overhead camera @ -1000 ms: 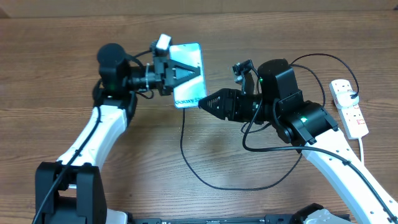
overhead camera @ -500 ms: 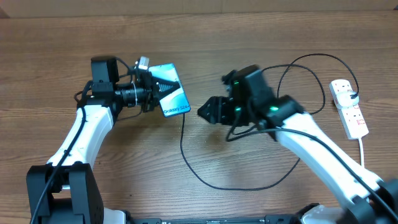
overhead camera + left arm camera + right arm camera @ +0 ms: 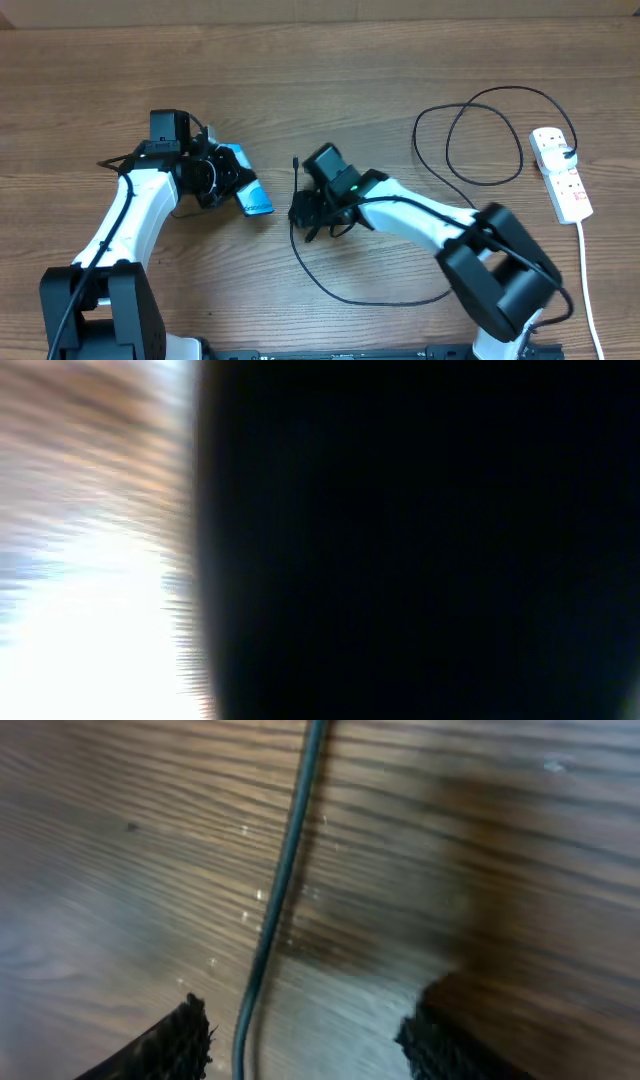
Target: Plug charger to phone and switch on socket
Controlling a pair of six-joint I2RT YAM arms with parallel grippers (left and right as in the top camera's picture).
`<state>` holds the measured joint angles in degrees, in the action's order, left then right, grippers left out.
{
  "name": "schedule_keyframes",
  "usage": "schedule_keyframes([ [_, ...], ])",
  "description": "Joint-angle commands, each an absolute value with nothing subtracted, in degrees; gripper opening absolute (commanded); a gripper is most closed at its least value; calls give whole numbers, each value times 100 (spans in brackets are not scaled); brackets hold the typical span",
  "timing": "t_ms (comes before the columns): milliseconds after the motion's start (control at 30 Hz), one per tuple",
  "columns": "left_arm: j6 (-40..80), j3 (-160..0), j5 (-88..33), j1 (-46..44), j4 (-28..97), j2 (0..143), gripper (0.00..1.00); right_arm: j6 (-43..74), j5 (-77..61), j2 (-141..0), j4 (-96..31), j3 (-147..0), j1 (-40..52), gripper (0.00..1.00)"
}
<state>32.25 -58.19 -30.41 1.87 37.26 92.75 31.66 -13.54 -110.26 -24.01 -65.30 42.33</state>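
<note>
Two claws: my left gripper (image 3: 228,182) grasps the phone (image 3: 255,197). Just right of the phone my right gripper (image 3: 300,212) hangs released, straddling the charger (image 3: 285,870).

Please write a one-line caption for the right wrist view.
The right gripper, fingers open, above the black charger cable on the wooden table.

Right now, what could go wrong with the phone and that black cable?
1. The phone hangs tilted in the left hand, so it might slip or twist.
2. The right hand is open over the charger some way from its connector tip; gripped there, the tip may flop and miss the phone.
</note>
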Motion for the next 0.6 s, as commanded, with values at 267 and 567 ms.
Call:
schedule_keyframes([
  [267,2827,-5887,-1590,200,4034,9159,4,3155,64,-11467,-1612,-6573,4366,44],
  [567,2714,-5887,-1588,196,4222,9159,4,2687,1031,-11642,-786,-6608,4366,31],
])
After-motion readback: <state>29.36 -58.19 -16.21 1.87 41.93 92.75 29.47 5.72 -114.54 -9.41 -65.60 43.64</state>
